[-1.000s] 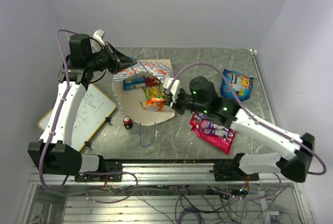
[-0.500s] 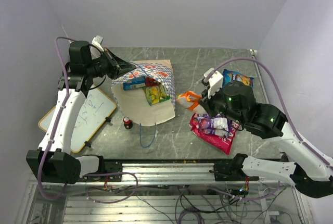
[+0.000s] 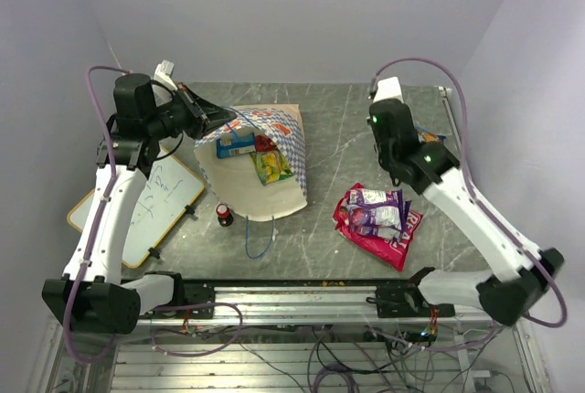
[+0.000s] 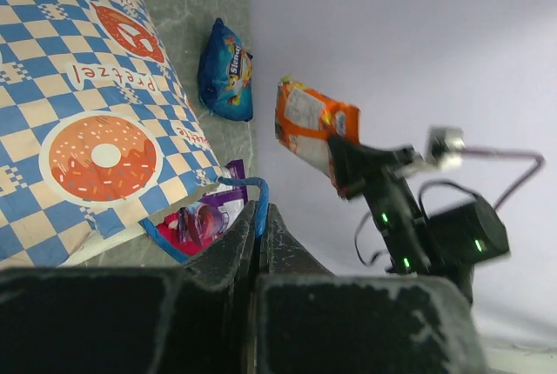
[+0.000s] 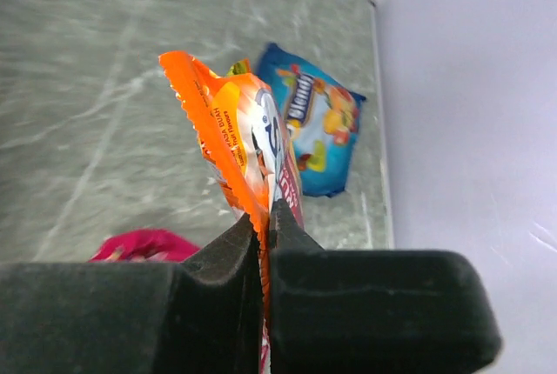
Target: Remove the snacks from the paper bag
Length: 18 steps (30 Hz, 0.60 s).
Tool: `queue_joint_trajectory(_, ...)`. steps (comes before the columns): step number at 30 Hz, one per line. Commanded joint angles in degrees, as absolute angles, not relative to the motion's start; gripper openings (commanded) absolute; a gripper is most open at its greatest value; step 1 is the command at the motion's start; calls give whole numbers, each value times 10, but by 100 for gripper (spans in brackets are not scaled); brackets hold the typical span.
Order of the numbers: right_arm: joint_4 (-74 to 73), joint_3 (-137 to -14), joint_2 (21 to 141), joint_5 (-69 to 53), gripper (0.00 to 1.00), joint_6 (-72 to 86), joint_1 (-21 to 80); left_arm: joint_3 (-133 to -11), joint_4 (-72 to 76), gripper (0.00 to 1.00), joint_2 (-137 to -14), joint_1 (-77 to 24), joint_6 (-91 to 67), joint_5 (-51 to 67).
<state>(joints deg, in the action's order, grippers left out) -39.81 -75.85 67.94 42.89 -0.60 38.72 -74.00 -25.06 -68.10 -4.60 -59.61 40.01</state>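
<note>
The paper bag (image 3: 260, 187) lies with its mouth open, a blue packet (image 3: 236, 144) and a green packet (image 3: 272, 166) inside. My left gripper (image 3: 218, 120) is shut on its blue cord handle (image 4: 260, 204) at the bag's back left. My right gripper (image 5: 265, 215) is raised over the back right of the table, shut on the edge of an orange snack packet (image 5: 239, 139). That packet (image 4: 306, 123) hangs in the air in the left wrist view. The right arm (image 3: 407, 151) hides the packet and fingers from above. Another blue packet (image 5: 318, 117) lies below it. Pink and purple-white packets (image 3: 377, 215) lie right of the bag.
A small red-capped bottle (image 3: 224, 215) stands at the bag's front left corner. A whiteboard (image 3: 160, 194) lies at the left edge. The bag's other cord handle (image 3: 260, 243) trails toward the front. Walls close in at the back and right.
The right gripper has drawn the orange packet out of the bag's mouth, carried it right and lifted it toward the back right. The left gripper has kept hold of the handle.
</note>
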Motion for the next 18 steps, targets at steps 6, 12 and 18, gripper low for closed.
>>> queue_joint_trajectory(6, -319, -870, 888, 492, 0, 37, 249, -714, -160, 7, -665, -47, -642, 379)
queue_joint_trajectory(12, -331, -926, 988, 531, 0, 73, 232, -717, -154, 7, -671, -47, -641, 376)
queue_joint_trajectory(18, -341, -935, 1030, 525, 0, 80, 174, -721, -163, 7, -676, -47, -640, 387)
